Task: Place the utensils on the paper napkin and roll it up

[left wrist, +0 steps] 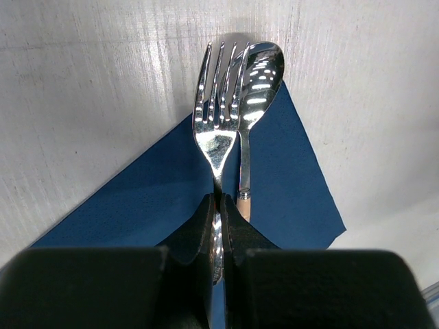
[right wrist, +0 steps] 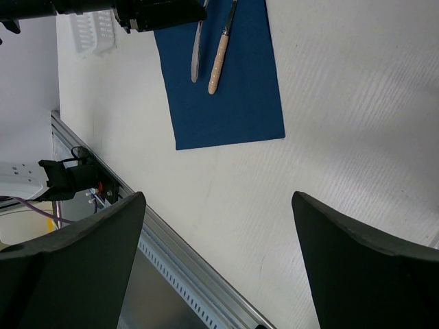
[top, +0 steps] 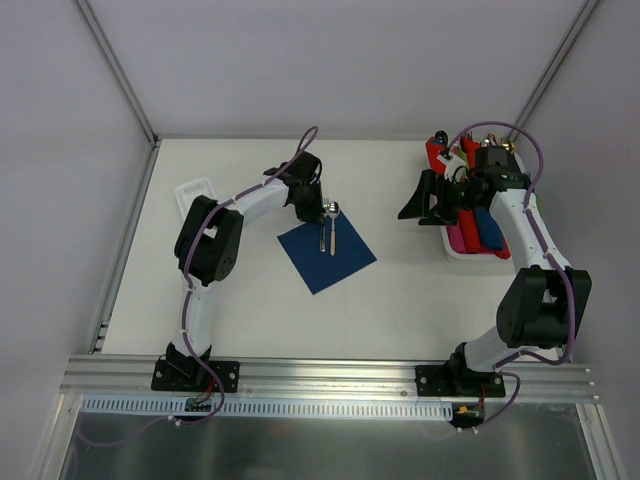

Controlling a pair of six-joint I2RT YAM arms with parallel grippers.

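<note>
**Top view.** The paper napkin (top: 330,262), thin navy paper, lies flat as a diamond on the matte white table (top: 400,300). The fork (top: 323,236) and spoon (top: 333,232) lie side by side on the napkin's far corner, with their heads over its far point. The left gripper (top: 318,210) is at that far point. The right gripper (top: 425,203) is well to the napkin's right, beside a white tray (top: 452,250) of coloured rolled napkins (top: 478,232).

**Left wrist view.** The black fingers are pressed together on the fork's (left wrist: 217,130) narrow polished neck, clamping it at the left gripper (left wrist: 219,202). The four tines and the spoon's (left wrist: 259,75) oval mirror-bright bowl reach past the napkin's (left wrist: 123,205) pointed corner onto the faintly ribbed table (left wrist: 103,82). The spoon's handle is pale tan.

**Right wrist view.** The right gripper (right wrist: 218,199) has its two broad dark fingers standing wide apart, holding nothing. Beyond them the napkin (right wrist: 233,103) shows straight edges and a smooth surface. The spoon's tan handle (right wrist: 218,58) and the fork's grey handle (right wrist: 196,58) lie parallel on it. A ridged aluminium rail (right wrist: 171,253) runs nearer than the napkin.
</note>
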